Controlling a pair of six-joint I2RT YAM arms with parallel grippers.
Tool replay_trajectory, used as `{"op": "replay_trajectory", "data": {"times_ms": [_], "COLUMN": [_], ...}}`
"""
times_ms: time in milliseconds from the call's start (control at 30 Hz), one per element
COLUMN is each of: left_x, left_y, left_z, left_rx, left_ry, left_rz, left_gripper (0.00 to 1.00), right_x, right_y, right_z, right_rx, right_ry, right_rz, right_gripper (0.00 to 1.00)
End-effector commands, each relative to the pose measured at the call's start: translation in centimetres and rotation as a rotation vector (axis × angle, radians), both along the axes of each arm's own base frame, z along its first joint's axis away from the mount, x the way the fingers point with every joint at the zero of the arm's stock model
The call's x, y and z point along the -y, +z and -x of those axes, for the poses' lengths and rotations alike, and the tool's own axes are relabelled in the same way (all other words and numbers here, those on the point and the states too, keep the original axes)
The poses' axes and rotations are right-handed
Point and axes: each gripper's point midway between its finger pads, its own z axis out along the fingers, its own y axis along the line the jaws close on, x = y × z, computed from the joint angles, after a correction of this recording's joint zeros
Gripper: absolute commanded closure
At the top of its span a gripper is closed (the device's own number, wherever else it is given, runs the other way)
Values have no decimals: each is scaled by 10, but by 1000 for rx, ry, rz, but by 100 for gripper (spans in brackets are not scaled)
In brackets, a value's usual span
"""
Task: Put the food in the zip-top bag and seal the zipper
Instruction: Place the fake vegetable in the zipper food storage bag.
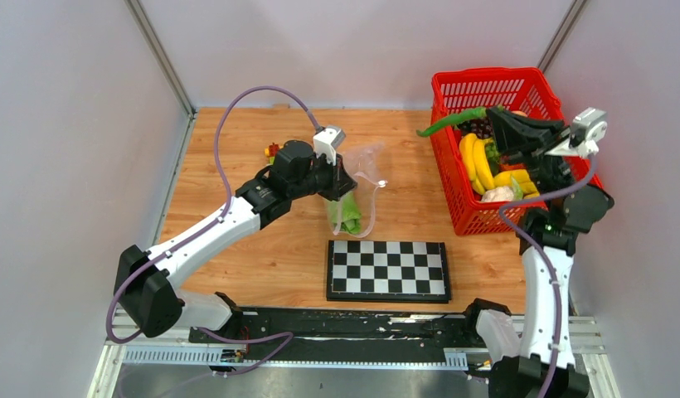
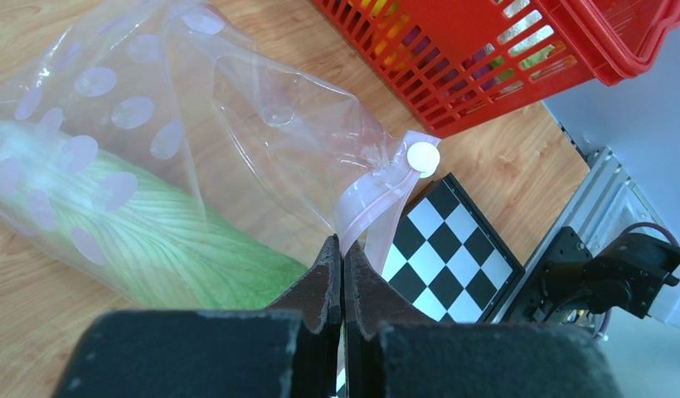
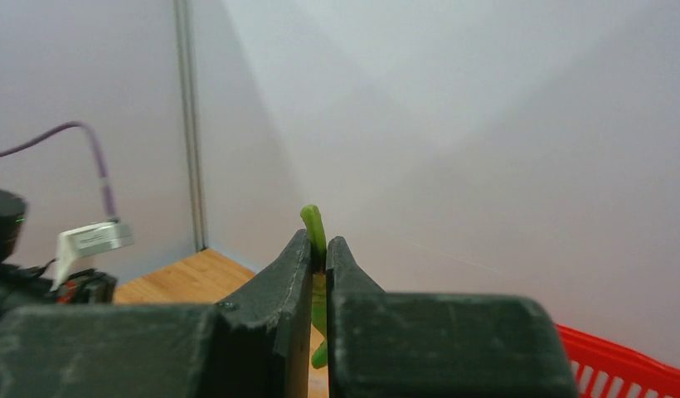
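Pink zipper [image 2: 359,204] of the zip-top bag [image 2: 262,108] sits pinched in the left gripper's [image 2: 342,249] jaws, lettuce [image 2: 146,236] just left; right gripper's [image 3: 318,247] jaws clamp a long green pod [image 3: 312,222].

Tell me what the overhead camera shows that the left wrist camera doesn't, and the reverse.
Only the overhead view shows the right gripper holding a long green pod over the red basket, and the bananas inside it. Only the left wrist view shows the left gripper with its shut tips pinching the pink strip of the bag, plus the bag's pale dots. Both show the bag with the lettuce inside, the chessboard and the basket.
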Motion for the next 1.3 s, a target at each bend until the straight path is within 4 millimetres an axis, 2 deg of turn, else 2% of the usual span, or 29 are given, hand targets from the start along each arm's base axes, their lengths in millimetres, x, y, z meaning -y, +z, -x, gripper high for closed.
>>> {"op": "replay_trajectory", "data": {"times_ms": [0,200,367,700,867,1000,1133,1267], "left_x": [12,20,23,24,24,26,26,24], "left_y": [29,30,31,42,48,56,58,63], "left_z": [-6,-11,-18,-23,-22,-18,-14,-9], "left_rx": [22,-24,-73,-77,-73,-69,-78,-76], "left_ry": [-12,-6,7,10,4,-21,-29,-38], "left_rz": [83,114,162,199,202,216,225,238], "left_gripper": [100,100,100,100,100,100,100,100], "right_x": [-39,-64,-78,-100,-108,-120,-133,-153], "right_y": [2,-18,-22,-42,-44,-46,-46,-60], "right_z": [52,88,119,146,150,144,126,102], "right_rx": [97,105,154,133,153,185,207,216], "right_ry": [160,254,298,433,475,505,494,464], "right_rz": [104,152,236,381,377,345,337,397], "right_gripper": [100,100,100,100,100,100,100,100]}}
